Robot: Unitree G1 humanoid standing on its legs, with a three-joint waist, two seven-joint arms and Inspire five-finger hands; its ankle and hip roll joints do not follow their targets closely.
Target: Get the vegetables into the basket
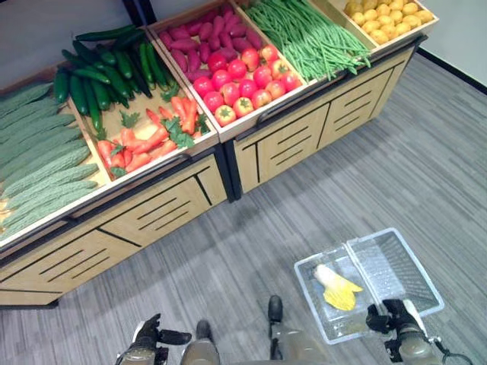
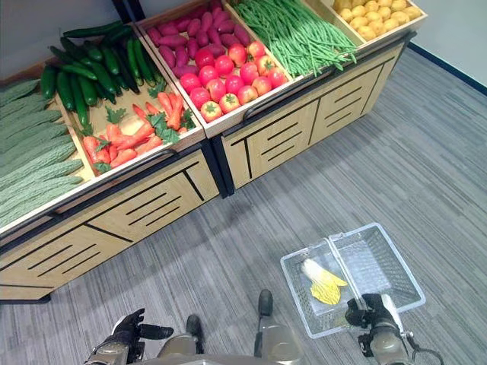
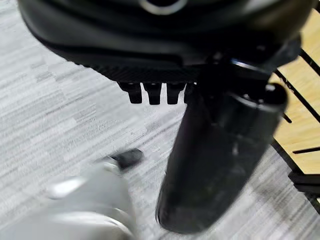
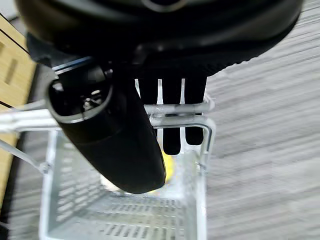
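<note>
i see the clear wire-mesh plastic basket (image 1: 396, 266) sitting on the grey striped floor (image 1: 304, 198), near and to the right. inside it lies one yellow corn cob with pale husk (image 1: 336, 287), in the basket's left half. my right hand (image 1: 389, 315) is at the basket's near rim; in the right wrist view its fingers (image 4: 172, 107) hang straight down across the basket's metal handle bar (image 4: 175, 115), closed on it, so i read the hand as gripping the handle. my left hand (image 1: 148, 338) hangs low at the near left over bare floor, well apart from the basket, holding nothing; fingers relaxed.

the remaining vegetables are in the long wooden display stand (image 1: 175, 205) on the far side: pale green bitter gourds (image 1: 38, 160) at far left, dark green cucumbers (image 1: 99, 68), orange carrots with green tops (image 1: 148, 137), red tomatoes (image 1: 243, 80), purple-red sweet potatoes (image 1: 202, 34), green long beans (image 1: 308, 34), yellow potatoes (image 1: 384, 19) at far right.
</note>
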